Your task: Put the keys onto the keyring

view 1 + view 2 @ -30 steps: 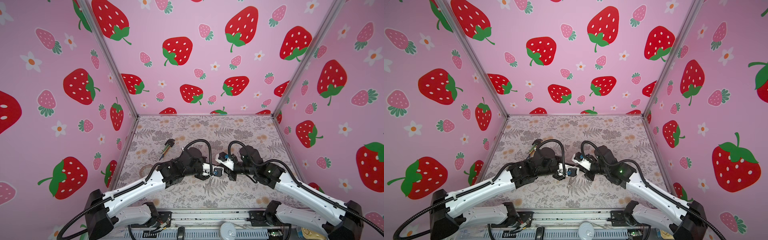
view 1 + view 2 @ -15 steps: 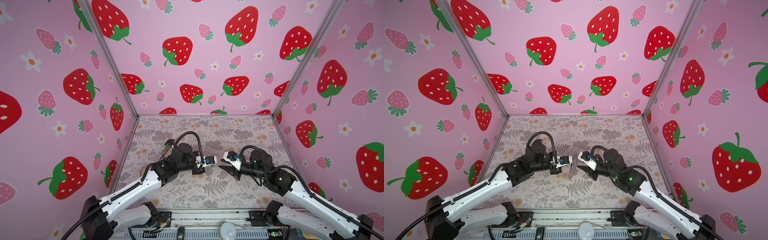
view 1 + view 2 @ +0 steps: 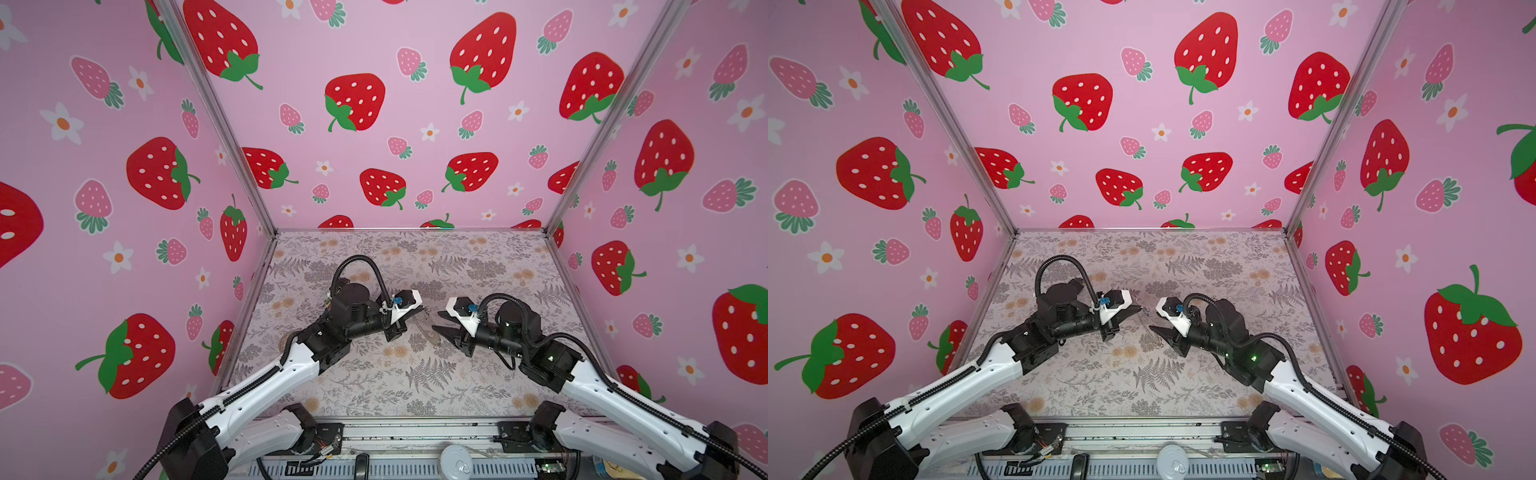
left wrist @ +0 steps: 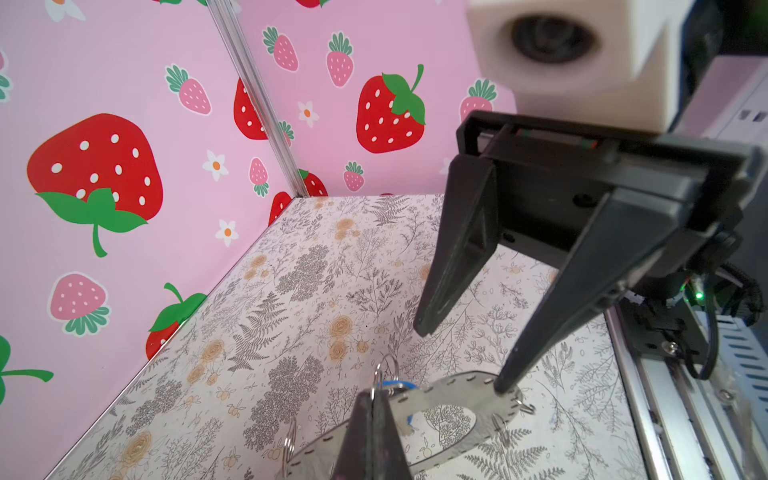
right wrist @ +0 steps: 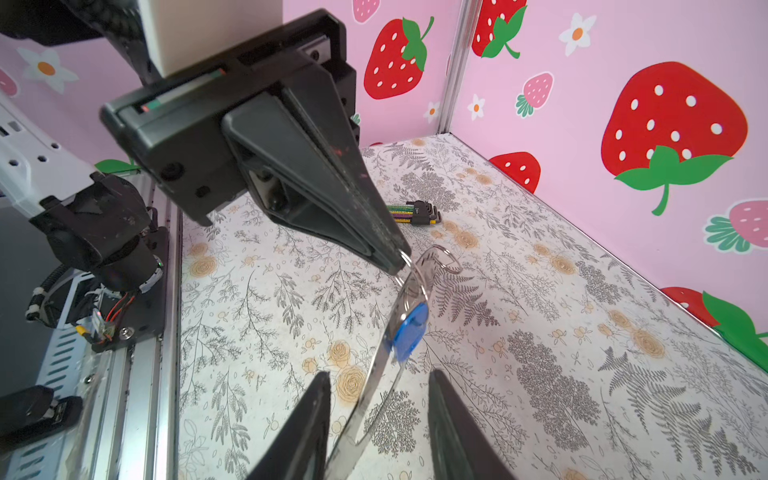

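1. The key [image 5: 409, 328] is small and light, with a bright blue plastic head. The head has the broader, less slippery faces, so it looks the best place to pinch. The thin wire loops above it would likely twist or slip.
2. The key hangs between the two grippers, with its head against the flat face of the keyring [image 4: 457, 390], just below the wire loops at the rim. The head is uppermost. The long axis seems to run down along the ring's face, but the blade is mostly hidden. I cannot tell whether the key is truly threaded on.
3. The keyring is a wide, thin, stiff, see-through plate, probably light and apt to swing. It slopes from the left gripper down toward the right one, seemingly clear of the floral mat [image 5: 540, 332].
4. The left gripper [image 5: 401, 262] has its jaws pressed together on a wire loop at the keyring's rim and carries the whole ring.
5. The right gripper [image 4: 461, 359] has its jaws apart and holds nothing. It straddles the ring's lower rim.
6. A bundle of coloured hex keys [image 5: 415, 212] lies on the mat, well apart from all this.
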Tool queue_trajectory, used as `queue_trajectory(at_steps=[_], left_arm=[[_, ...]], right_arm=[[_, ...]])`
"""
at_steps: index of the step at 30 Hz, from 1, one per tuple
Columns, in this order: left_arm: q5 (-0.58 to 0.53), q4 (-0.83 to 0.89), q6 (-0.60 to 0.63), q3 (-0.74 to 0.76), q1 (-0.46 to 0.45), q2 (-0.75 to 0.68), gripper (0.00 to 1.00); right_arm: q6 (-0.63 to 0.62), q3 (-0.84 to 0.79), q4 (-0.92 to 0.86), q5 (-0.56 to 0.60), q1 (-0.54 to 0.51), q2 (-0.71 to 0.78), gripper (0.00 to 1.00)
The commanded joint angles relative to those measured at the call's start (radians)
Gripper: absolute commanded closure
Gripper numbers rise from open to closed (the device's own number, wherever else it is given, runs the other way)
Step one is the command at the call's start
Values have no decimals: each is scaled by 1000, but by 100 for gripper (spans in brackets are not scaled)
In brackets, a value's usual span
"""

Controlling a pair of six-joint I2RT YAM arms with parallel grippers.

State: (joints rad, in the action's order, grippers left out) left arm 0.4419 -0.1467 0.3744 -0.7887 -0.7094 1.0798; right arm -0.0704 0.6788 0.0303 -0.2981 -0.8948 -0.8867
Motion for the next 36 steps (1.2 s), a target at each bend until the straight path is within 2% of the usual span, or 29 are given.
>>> queue_trajectory(at_steps=[1, 8, 11, 14, 16, 23, 30, 36], left_arm=[[37, -98, -49, 0, 5, -9, 100], [39, -116, -58, 5, 5, -5, 100], [46, -124, -57, 6, 6, -1, 100], [51, -137, -55, 11, 6, 2, 100], [50, -143, -53, 12, 7, 1, 100], [55, -150, -52, 11, 6, -2, 100], [42, -173, -73, 17, 6, -4, 100], [25, -197, -99, 25, 5, -1, 100]], right_arm=[[0, -12, 71, 40, -3, -5, 57], [-22, -11, 108, 59, -4, 28, 58], [-5, -23, 139, 60, -3, 58, 63], [36, -33, 156, 60, -2, 67, 73], [63, -26, 149, 57, -2, 62, 74], [98, -41, 107, 107, -3, 39, 72], [81, -38, 114, 52, -4, 3, 62], [86, -32, 154, 37, -6, -45, 60]])
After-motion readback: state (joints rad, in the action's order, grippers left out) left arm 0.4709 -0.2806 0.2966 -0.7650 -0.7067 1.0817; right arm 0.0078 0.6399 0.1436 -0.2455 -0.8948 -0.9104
